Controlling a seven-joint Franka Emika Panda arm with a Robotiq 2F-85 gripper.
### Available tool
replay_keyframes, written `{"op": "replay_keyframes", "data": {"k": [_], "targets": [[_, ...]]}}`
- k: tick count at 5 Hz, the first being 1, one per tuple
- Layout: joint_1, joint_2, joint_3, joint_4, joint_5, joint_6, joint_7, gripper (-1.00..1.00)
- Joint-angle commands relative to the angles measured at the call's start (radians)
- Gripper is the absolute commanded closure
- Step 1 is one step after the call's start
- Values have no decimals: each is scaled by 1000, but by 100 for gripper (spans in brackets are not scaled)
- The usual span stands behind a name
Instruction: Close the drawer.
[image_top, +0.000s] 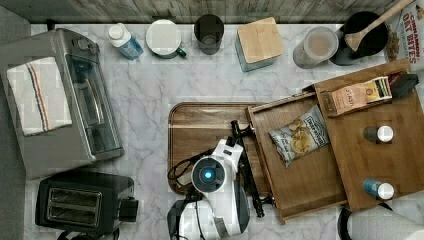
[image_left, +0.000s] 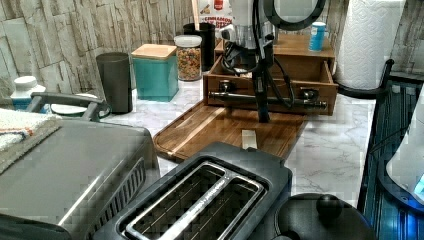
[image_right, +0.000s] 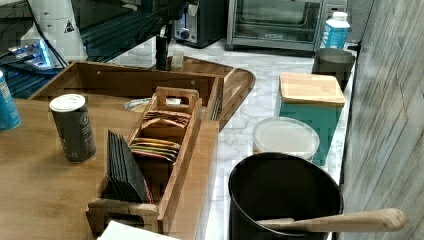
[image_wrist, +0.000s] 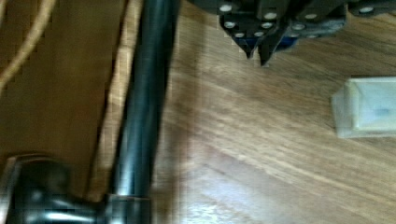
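Observation:
The light-brown drawer (image_top: 305, 175) stands pulled out from under the cabinet top (image_top: 385, 165), toward the top view's left. A bag of chips (image_top: 300, 135) lies in it. Its long black bar handle (image_top: 254, 192) runs along the front edge (image_left: 235, 102). My gripper (image_left: 262, 117) points straight down just in front of the handle (image_left: 300, 102), its tips close to the dark serving tray (image_left: 210, 130). In the wrist view the gripper (image_wrist: 257, 57) is shut on nothing, clear of the handle bar (image_wrist: 144, 93). In the right view the gripper (image_right: 161, 62) rises behind the drawer front (image_right: 125, 80).
A small pale block (image_wrist: 369, 107) lies on the tray beside the gripper. A toaster oven (image_top: 65, 110) and toaster (image_top: 82, 205) stand at the top view's left, jars and canisters (image_top: 260, 42) along the back, a paper towel roll (image_top: 385, 225) beside the cabinet.

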Motion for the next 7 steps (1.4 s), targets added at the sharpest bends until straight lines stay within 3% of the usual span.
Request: {"op": "replay_keyframes", "data": {"k": [1,4,5,7], "targets": [[-78,52,-153,102,78,49,-253,100],[-145,106,-267,253,129,37,-476,100],[-163,112,-298,285,97,40,-498,100],[-174,212,-388,402,266,70,-712,100]]}}
